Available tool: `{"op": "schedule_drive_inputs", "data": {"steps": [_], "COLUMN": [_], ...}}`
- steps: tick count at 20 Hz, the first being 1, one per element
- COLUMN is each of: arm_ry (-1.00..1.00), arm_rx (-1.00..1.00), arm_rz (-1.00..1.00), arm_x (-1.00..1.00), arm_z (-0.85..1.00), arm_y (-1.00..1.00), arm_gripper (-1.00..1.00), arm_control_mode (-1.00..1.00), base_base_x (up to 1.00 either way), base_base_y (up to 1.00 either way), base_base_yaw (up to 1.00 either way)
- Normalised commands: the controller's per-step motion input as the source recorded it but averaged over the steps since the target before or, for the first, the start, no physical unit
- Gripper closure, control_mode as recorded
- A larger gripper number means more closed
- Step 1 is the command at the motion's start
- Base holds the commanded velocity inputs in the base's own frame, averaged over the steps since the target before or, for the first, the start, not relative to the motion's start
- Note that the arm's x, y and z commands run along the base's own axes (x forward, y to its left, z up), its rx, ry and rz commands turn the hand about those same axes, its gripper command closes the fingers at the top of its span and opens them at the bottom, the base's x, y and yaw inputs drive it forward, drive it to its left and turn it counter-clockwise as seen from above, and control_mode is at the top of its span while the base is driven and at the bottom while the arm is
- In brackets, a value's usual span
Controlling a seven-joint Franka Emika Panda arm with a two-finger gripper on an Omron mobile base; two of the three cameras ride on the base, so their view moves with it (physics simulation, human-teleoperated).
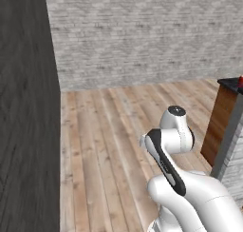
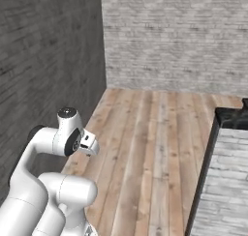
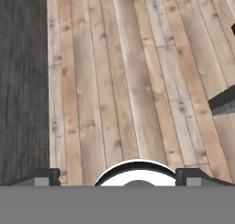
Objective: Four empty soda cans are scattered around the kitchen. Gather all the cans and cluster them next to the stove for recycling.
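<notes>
Item one: wood plank floor (image 1: 109, 131), bare boards running away from you toward the white brick wall (image 1: 142, 31). Item two: dark grey wall (image 1: 26, 107) along your left side. Item three: counter end (image 1: 228, 126) at right, brown side panel, black top. Item four: soda can (image 1: 240, 81), a red sliver on that black top at the picture's edge; its axis you cannot judge. Item five: gripper (image 3: 117, 178), fingers (image 3: 43, 176) spread wide over the floor, nothing between them.

Red can (image 1: 240, 80) cut by frame edge
</notes>
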Motion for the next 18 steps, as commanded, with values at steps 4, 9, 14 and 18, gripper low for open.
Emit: {"op": "schedule_drive_inputs", "data": {"steps": [4,9,14,18], "arm_ry": [0.0,0.0,0.0,0.0], "arm_rx": [0.0,0.0,0.0,0.0], "arm_rz": [0.0,0.0,0.0,0.0], "arm_x": [0.0,0.0,0.0,0.0], "arm_z": [0.0,0.0,0.0,0.0], "arm_y": [0.0,0.0,0.0,0.0], "arm_gripper": [-1.0,-1.0,-1.0,-1.0], "arm_control_mode": [1.0,1.0,1.0,1.0], "base_base_x": [0.71,0.65,0.58,0.52], "base_base_y": [0.34,0.33,0.31,0.29], "base_base_yaw": [-0.13,-0.26,-0.39,-0.47]}}
